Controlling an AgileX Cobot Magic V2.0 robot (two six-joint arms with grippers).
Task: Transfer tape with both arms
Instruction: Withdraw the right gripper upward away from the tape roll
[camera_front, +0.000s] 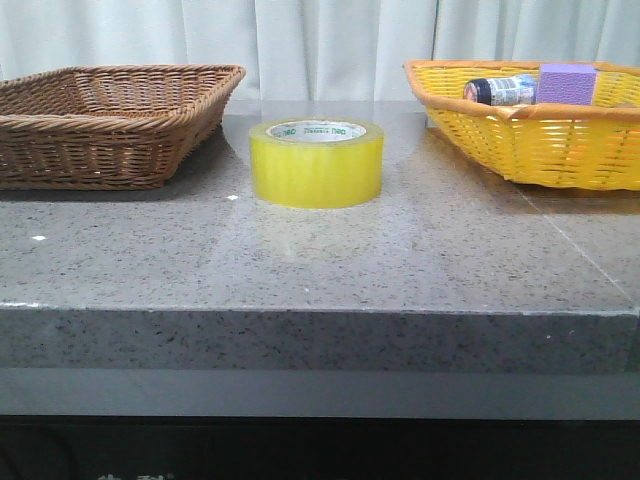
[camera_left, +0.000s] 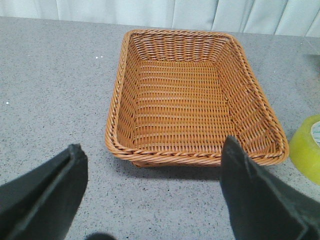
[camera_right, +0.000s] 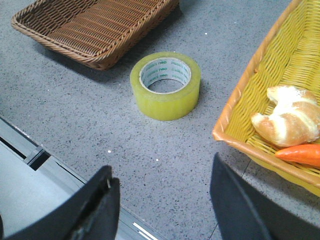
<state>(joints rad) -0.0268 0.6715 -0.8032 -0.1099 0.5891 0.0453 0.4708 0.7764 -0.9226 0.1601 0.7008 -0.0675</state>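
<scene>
A yellow roll of tape (camera_front: 316, 161) lay flat on the grey table (camera_front: 320, 260), untouched. A brown basket (camera_front: 105, 125) sat at nine o'clock, a yellow basket (camera_front: 530, 135) at three. Left gripper (camera_left: 152, 192) and right gripper (camera_right: 162, 207) hovered spread, seemingly empty; the transfer looked unstarted

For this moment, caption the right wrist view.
Open right claw above the tape, lying flat between brown basket and yellow basket.

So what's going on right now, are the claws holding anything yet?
Left gripper open, empty. Right gripper open, empty. Tape lying flat on the table, between the two baskets, untouched. Nothing else around it.
</scene>
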